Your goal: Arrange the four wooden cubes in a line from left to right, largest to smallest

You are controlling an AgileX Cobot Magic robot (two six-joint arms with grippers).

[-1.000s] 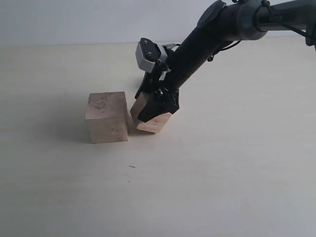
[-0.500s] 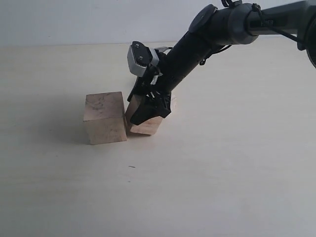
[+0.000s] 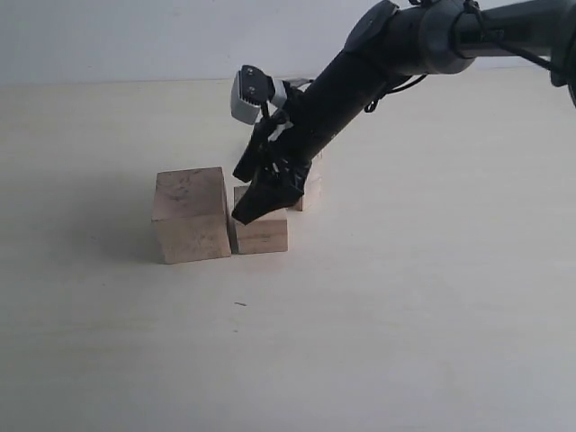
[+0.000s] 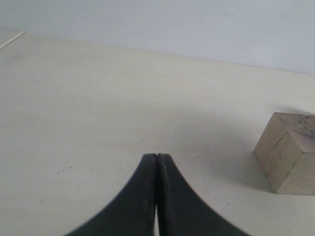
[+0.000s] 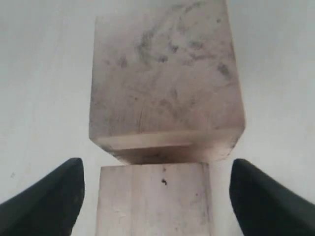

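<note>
The largest wooden cube (image 3: 189, 216) stands left of centre, and the left wrist view shows it off to one side (image 4: 290, 152). A second, smaller cube (image 3: 262, 234) lies flat against its right side. My right gripper (image 3: 264, 196) hangs open just above that smaller cube. In the right wrist view its fingers (image 5: 51, 196) stand apart on either side of the cube (image 5: 155, 206), not touching it, with the largest cube (image 5: 165, 83) beyond. A third cube (image 3: 311, 184) peeks out behind the right arm. The fourth cube is hidden. My left gripper (image 4: 156, 156) is shut on nothing, over bare table.
The pale table (image 3: 405, 315) runs back to a white wall (image 3: 135, 36). The right arm (image 3: 378, 54) reaches in from the upper right over the cubes.
The second cube was tilted in the right gripper; now it lies flat against the largest cube. The right gripper has opened and risen slightly off it.
</note>
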